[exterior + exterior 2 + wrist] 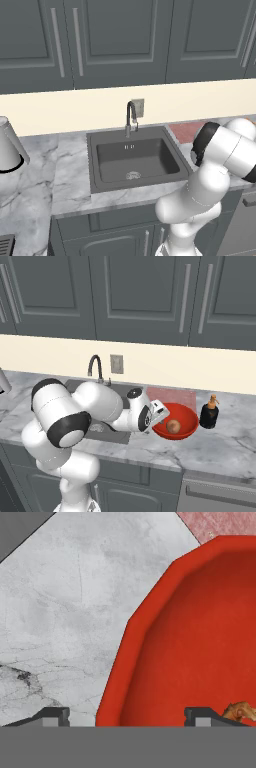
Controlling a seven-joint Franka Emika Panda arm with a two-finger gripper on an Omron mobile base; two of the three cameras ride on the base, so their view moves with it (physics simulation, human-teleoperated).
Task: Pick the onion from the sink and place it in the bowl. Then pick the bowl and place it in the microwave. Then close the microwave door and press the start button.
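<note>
The marbled bench (220, 448) is seen running under dark cabinets, with the sink (135, 159) recessed in it; its basin holds nothing but the drain. To the right of the sink, on the bench, the bowl (187, 428) is found beside a pink mat (172, 395), and the onion (173, 426) is seen lying inside it, so the first step is judged done.

The coming move is judged to be the lift of the bowl, and it turns on one relation: the jaws are placed astride the bowl's near-left rim. In the hand view one fingertip (52, 716) is seen outside the rim over the bench, the other inside over the red floor, with the rim wall rising between them. The gripper (125, 717) is spread wide and nothing is held. The bowl is round, so no long axis is to be matched; only the rim need be brought between the pads.

The onion (241, 712) is seen just beside the inner fingertip, and it might be nudged if the jaws are closed carelessly. A dark soap dispenser (209, 412) stands just beyond the bowl's far side, apart from the gripper's reach. The tap (131, 118) is well clear.
</note>
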